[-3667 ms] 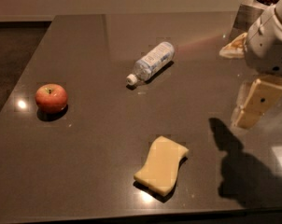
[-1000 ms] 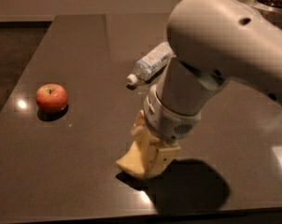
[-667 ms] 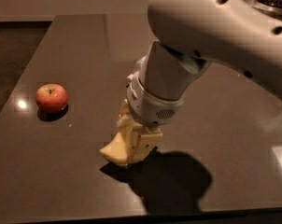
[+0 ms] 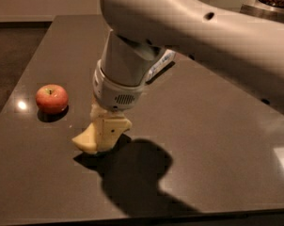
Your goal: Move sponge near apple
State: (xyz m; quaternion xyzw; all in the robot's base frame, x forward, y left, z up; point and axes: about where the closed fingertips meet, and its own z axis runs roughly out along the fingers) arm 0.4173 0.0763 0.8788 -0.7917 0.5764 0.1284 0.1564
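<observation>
The sponge (image 4: 84, 141) is looking like light, soft foam, pale yellow, so it's going to squash and flop wherever it's pinched. I'd be taking it across the middle, not by a corner. The hand (image 4: 107, 133) is coming at it from above and clamping down on it, with one end drooping toward the dark worktop (image 4: 217, 140). It's sitting near the red apple (image 4: 51, 98), not touching.

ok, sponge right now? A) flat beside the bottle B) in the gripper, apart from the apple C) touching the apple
B: the sponge sticks out tilted from the gripper, with bare table between it and the apple.
</observation>
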